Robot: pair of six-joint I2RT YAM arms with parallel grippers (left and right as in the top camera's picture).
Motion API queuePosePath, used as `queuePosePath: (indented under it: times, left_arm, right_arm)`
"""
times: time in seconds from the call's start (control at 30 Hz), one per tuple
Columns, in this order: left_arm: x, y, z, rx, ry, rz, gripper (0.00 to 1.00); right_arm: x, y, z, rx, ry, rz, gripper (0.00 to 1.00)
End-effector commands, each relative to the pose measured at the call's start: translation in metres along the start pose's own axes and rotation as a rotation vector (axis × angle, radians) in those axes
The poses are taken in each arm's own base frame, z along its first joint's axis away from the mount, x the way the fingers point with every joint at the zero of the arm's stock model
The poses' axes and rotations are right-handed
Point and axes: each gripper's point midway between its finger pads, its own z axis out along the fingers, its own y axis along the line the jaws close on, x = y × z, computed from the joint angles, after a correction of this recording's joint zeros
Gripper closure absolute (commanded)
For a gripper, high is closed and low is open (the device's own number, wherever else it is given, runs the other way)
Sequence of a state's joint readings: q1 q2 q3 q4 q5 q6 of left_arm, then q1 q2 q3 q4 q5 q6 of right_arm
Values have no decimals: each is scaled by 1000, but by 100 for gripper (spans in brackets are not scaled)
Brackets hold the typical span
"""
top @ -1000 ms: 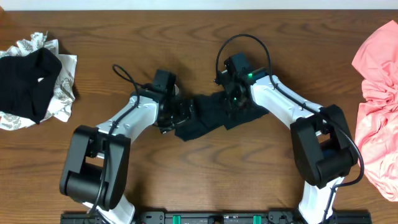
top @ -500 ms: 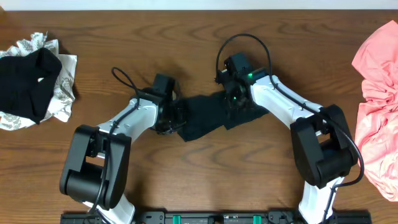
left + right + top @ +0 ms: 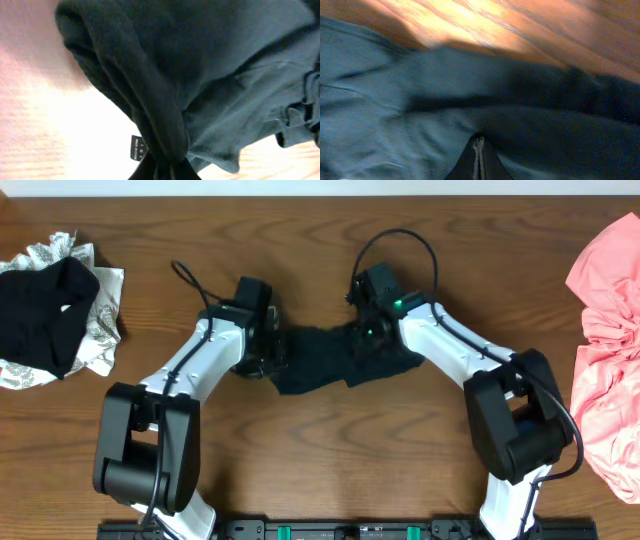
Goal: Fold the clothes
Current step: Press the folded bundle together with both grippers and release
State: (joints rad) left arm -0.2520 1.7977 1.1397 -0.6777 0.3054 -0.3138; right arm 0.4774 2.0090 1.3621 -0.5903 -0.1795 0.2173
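Left hand (image 3: 162,169) pinches black shirt (image 3: 322,360); label (image 3: 138,148) visible only wrist view.

From overhead the light is bright and even, falling from above, and everything is sharp. The bench (image 3: 330,450) shows its grain without glare, and the arms cast only short, soft shadows. The black shirt (image 3: 320,360) reads as a flat dark mass with little detail, while the pink tee (image 3: 605,330) at 3 o'clock shows clear colour and folds.

In the left wrist view the bench (image 3: 45,125) from 7 to 10 o'clock is blown out to pinkish white. The cloth is soft-focused with a teal cast, and the left fingers (image 3: 145,174) at 6 o'clock are dark.

The right wrist view is mostly smeared. Warm glare lies on the wood at 12 o'clock, and the right fingers (image 3: 467,170) are fairly sharp.
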Motion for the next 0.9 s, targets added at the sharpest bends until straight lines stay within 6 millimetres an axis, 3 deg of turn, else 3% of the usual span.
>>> queuePosePath:
  times: [0.0,0.17,0.4,0.67,0.87]
  left_arm:
    - [-19,0,-10,-31,-46,100,94]
    - [-38,2,-32,-104,-96,137,94]
    - [-54,-10,-53,-92,-136,165,94]
    - [-53,-27,-56,-82,-143,206,94]
    - [-43,-53,-52,-81,-143,287,94]
  right_arm:
    - [-9,38,-8,-130,-45,5,99]
    - [-30,65,-16,-270,-126,-24,99]
    - [-56,57,-25,-276,-223,-32,99]
    - [-83,1,-64,-203,-320,36,99]
    - [-69,-54,-82,-131,-278,77,99]
